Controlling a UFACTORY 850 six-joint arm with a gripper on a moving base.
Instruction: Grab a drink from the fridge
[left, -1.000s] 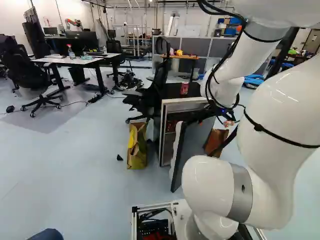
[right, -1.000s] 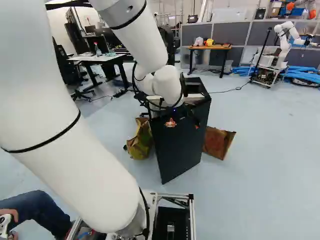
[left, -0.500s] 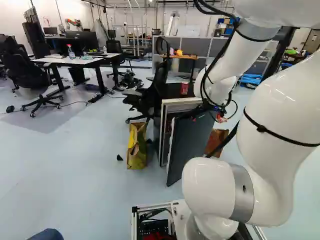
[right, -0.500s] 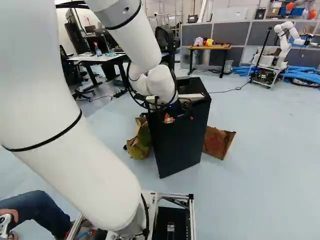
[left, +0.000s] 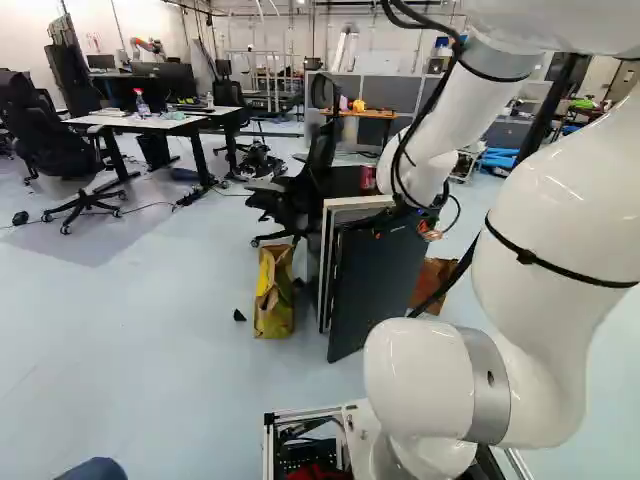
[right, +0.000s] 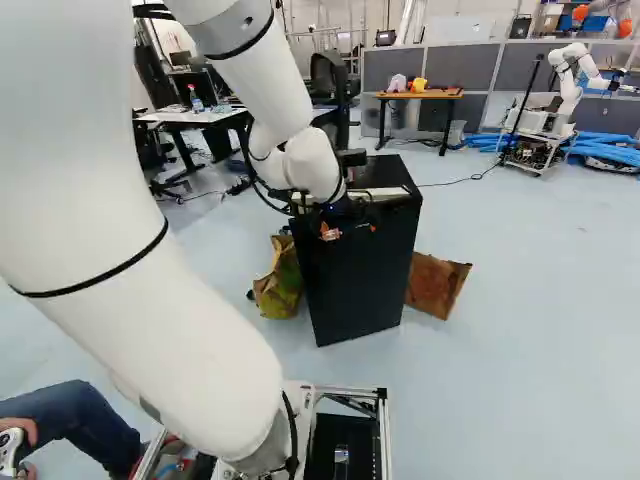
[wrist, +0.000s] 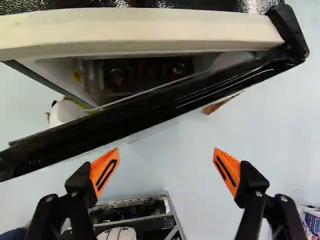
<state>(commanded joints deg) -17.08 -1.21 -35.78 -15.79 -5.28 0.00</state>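
Observation:
In the right base view my gripper (right: 348, 230) is at the upper part of the black fridge door (right: 358, 285). The door (left: 372, 290) stands ajar from the fridge's pale front frame (left: 324, 262) in the left base view. Seen from the wrist, the gripper (wrist: 165, 155) is open, with nothing between its orange pads; the door's top edge (wrist: 115, 116) runs slantwise ahead of it, on the near side of the gap. Through that gap, dark drink containers (wrist: 117, 75) show inside, partly shaded. A red can (left: 367, 178) stands on the fridge top, partly behind the wrist.
A yellow-brown paper bag (left: 274, 295) stands beside the fridge, a brown one (right: 437, 286) on its other side. An office chair (left: 295, 190) is close to the fridge. Another robot (right: 545, 120) stands far back. A seated person's leg is beside the base.
The fridge door has swung nearer to the fridge body, narrowing the gap. My wrist and gripper have moved left in both base views, along with the door. The base has not moved.

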